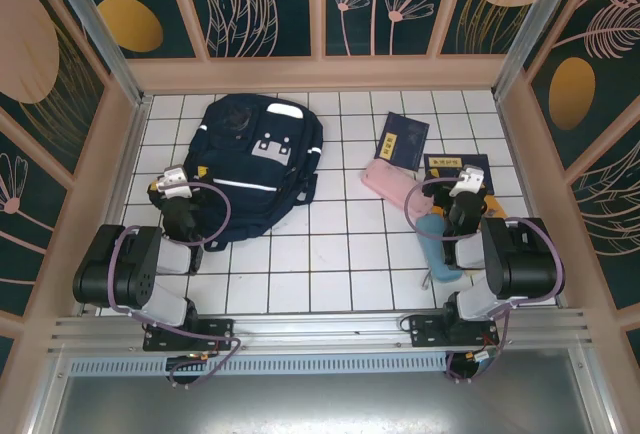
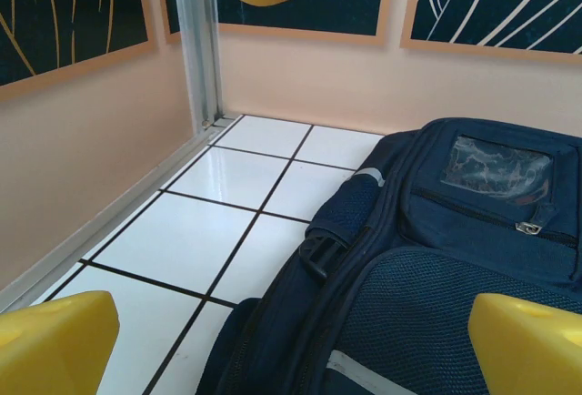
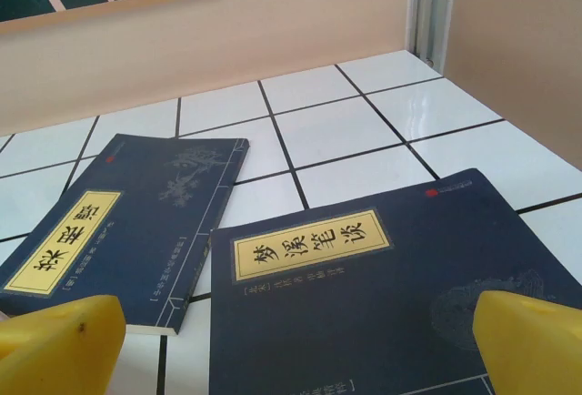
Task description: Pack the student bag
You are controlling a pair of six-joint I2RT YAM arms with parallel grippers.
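A white tiled table [image 1: 330, 274] with dark grid lines sits inside peach walls. At its left side, the left gripper [image 1: 171, 184] hovers over the left edge of the student bag. Its jaws are spread wide and hold nothing. In the left wrist view its yellow fingertips [image 2: 55, 340] sit at the two lower corners of the frame, with bare tile under one and navy fabric under the other.

The student bag [image 1: 255, 164], a large dark navy fabric backpack with white reflective stripes and grey-white patches, lies flat with its front up on the far-left part of the table. Its top points to the far edge and its base angles toward the left arm.

Right of centre, toward the far edge, lies a small navy booklet with a yellow label [image 1: 402, 139]. A flat pink pouch [image 1: 388, 182] lies against its near side. A second navy booklet with a yellow label [image 1: 455, 167] lies just beside them, closer to the right edge. The right gripper [image 1: 467, 186] hangs over it, also wide open and empty, its yellow fingertips [image 3: 532, 340] flanking the cover. A light blue cylinder [image 1: 438, 249] lies nearer the front edge, partly under the right arm.
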